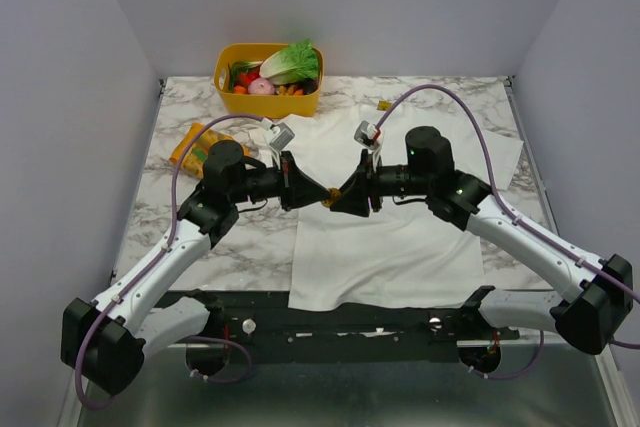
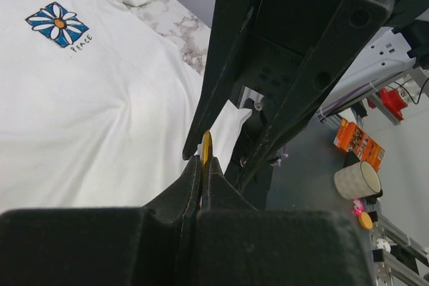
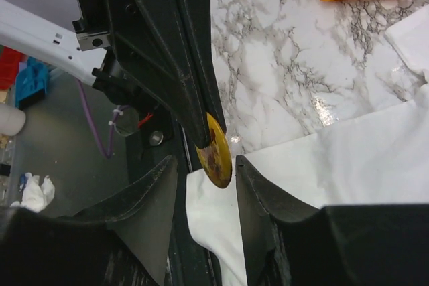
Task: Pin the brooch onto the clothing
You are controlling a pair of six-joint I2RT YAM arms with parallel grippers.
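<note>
Above the shirt (image 1: 400, 247), the brooch (image 3: 216, 151) is pinched edge-on by the left gripper (image 2: 206, 165) and closely flanked by the spread right gripper (image 3: 205, 163).

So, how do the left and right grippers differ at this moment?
The left gripper has its jaws shut on the brooch. The right gripper has its jaws open, one on each side of the brooch, with gaps showing. The left gripper reaches in from the left and the right gripper from the right, so they meet tip to tip. Both are black and hang over the shirt near its edge.
</note>
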